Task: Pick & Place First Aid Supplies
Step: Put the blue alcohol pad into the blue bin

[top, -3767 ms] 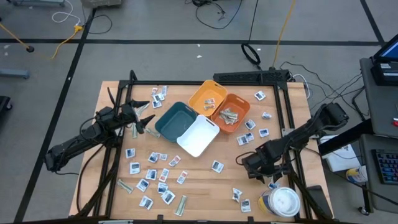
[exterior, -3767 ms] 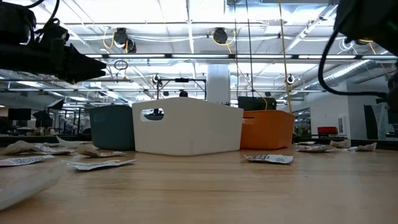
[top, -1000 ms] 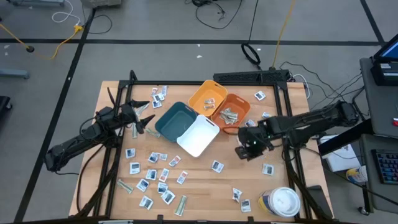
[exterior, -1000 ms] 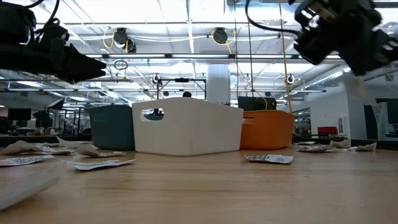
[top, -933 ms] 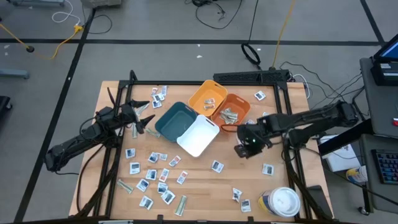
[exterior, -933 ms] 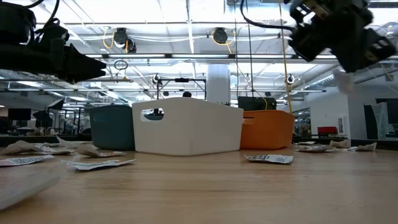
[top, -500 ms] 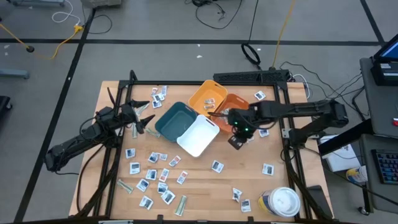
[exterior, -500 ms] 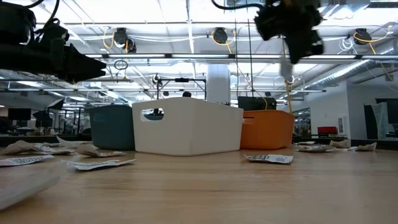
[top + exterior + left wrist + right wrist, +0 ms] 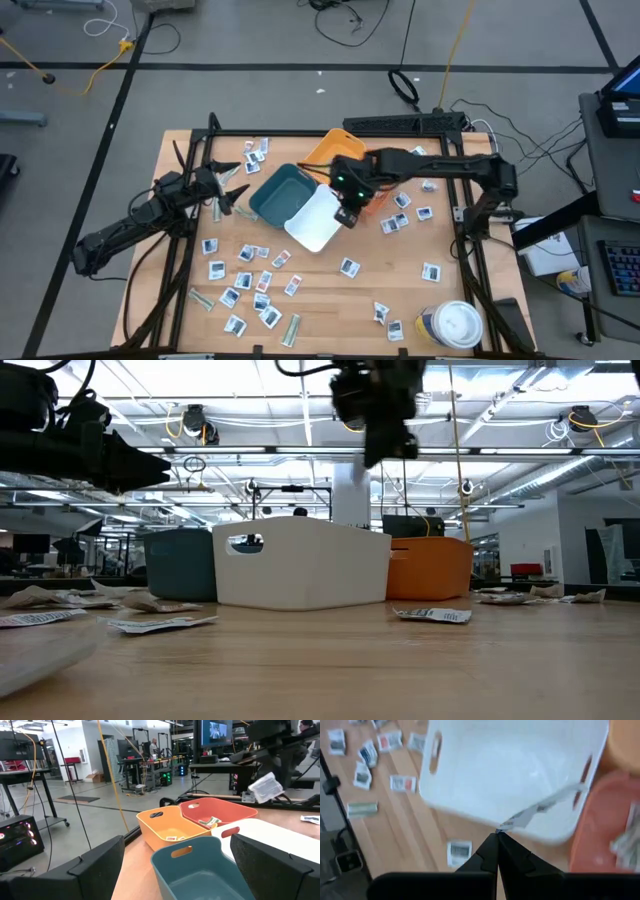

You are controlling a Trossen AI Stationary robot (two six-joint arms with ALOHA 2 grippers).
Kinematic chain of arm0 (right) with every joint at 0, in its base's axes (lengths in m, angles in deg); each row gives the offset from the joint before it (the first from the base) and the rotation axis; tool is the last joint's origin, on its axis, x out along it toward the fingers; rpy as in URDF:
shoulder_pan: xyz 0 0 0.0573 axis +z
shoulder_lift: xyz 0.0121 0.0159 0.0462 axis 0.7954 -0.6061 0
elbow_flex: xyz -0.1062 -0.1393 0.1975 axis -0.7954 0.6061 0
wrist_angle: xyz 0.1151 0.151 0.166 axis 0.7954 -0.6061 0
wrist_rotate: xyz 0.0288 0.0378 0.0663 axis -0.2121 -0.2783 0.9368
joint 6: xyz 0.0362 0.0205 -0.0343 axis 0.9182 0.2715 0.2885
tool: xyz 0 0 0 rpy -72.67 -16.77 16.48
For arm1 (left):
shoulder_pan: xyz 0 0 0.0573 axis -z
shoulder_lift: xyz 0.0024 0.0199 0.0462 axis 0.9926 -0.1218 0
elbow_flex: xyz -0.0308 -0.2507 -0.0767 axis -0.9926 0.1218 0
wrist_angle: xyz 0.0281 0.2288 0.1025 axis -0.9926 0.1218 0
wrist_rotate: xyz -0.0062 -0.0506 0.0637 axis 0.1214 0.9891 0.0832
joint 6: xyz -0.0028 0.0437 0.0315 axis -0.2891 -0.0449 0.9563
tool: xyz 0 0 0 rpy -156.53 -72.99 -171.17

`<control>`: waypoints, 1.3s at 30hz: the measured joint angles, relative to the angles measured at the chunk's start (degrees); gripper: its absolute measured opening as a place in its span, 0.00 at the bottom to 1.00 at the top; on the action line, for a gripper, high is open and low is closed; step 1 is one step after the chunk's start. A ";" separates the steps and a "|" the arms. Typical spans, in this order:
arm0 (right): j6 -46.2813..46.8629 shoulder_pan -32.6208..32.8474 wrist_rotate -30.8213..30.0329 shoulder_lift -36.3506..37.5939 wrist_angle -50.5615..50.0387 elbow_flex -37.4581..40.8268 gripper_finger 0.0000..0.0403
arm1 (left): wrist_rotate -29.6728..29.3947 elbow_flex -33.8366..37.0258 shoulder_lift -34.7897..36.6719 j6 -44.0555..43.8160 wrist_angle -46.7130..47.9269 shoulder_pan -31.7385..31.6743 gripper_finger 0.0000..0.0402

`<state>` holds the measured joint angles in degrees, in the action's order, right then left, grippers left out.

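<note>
Wood table (image 9: 330, 300) under me, littered with packets; open lab behind. My right gripper (image 9: 496, 836) pinches a white packet (image 9: 540, 806) above the white bin (image 9: 318, 218); half a second ago it hung beside the orange bin (image 9: 220, 814). Left gripper (image 9: 228, 187) spread wide, parked left of the teal bin (image 9: 281, 192).

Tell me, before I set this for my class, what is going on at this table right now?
A two-armed robot is sorting small first aid packets from the wooden table into coloured bins. The right hand is shut on one white packet and holds it in the air above the white bin, which looks empty. The left hand waits open beside the teal bin, holding nothing. Many packets lie scattered on the table; the yellow bin and orange bin hold a few.
</note>
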<state>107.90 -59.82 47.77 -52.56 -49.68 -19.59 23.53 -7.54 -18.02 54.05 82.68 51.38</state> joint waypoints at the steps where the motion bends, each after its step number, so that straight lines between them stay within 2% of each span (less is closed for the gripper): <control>1: -0.85 -0.41 -0.02 -1.13 0.53 -1.60 0.00 | 0.00 -0.02 0.02 0.00 0.00 0.01 0.91; 11: -6.69 -4.28 0.20 -13.44 5.55 -17.42 0.00 | 0.00 -0.01 0.01 0.00 0.02 0.00 0.91; 17: -7.73 -6.03 0.22 -20.88 6.68 -23.83 0.00 | 0.17 0.00 0.00 0.00 0.00 0.01 0.91; 26: -7.77 -6.50 0.34 -28.21 12.90 -24.12 0.00 | 0.22 0.00 0.01 0.00 -0.02 -0.01 0.92; 32: -9.55 -6.50 0.29 -29.58 13.07 -24.07 0.01 | 0.25 -0.02 0.00 0.00 -0.03 -0.01 0.91; 35: -9.68 -6.56 0.31 -29.35 13.25 -24.10 0.06 | 0.26 -0.01 0.02 0.00 0.02 0.00 0.91; 39: -9.91 -6.59 0.37 -29.51 13.09 -24.10 0.21 | 0.24 0.00 0.00 0.00 0.02 -0.01 0.92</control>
<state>97.99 -66.41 48.14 -82.07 -36.58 -43.69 23.77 -7.54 -18.02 54.05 82.70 51.37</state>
